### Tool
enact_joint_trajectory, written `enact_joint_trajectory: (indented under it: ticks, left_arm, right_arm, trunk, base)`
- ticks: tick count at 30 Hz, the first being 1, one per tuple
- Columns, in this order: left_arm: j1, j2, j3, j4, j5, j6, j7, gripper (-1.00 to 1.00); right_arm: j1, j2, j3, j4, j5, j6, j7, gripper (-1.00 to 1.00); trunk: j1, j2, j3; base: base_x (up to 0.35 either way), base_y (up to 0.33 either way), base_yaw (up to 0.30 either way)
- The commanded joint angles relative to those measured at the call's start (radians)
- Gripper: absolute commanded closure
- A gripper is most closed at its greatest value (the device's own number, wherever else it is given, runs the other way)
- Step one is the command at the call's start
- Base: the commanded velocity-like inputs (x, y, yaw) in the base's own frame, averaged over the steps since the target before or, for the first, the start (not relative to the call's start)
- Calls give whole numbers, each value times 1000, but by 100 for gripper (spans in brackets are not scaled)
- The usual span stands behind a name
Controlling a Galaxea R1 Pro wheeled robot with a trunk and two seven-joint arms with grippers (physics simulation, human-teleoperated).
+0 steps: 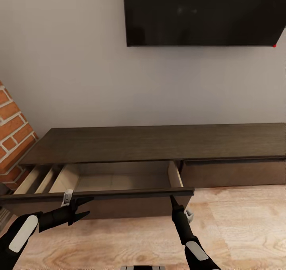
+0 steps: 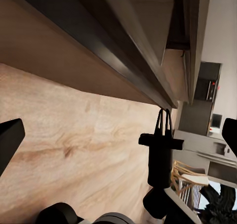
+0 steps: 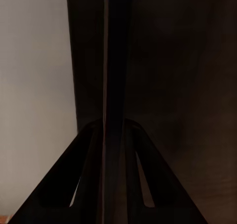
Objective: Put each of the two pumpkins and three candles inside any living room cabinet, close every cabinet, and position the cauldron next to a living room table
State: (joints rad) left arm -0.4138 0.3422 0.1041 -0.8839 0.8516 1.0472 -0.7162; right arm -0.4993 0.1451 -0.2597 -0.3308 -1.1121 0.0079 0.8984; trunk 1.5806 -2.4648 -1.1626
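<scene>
The long dark-brown cabinet (image 1: 159,142) stands against the wall with its middle drawer (image 1: 119,179) pulled out, and the visible part of its pale inside holds nothing. My right gripper (image 1: 172,199) points up at the drawer front (image 1: 99,193) near its right end, shut on the top edge. In the right wrist view, that dark edge (image 3: 116,51) runs between the fingers (image 3: 89,150). My left gripper (image 1: 84,207) hovers open just before the drawer front's left part. The pumpkins, candles and cauldron are out of view.
A brick wall (image 1: 12,135) juts out at the left, beside another open pale compartment (image 1: 35,180). A black TV (image 1: 206,11) hangs above. Wood floor (image 1: 238,226) spreads in front. The left wrist view looks along the floor (image 2: 74,150) toward my right gripper (image 2: 163,120).
</scene>
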Motion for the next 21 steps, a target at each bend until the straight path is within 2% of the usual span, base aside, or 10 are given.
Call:
enact_joint_trajectory:
  ticks: [1,21]
  left_arm:
    - [0,0,-1,0,0,0,0,-100]
    - [0,0,0,0,0,0,0,-100]
  right_arm:
    - [1,1,27,4,14,1,-1,100]
    - [1,1,28,4,14,3,-1,100]
  trunk:
    - [0,0,0]
    - [0,0,0]
  base:
    - [-79,0,0]
    - [-66,0,0]
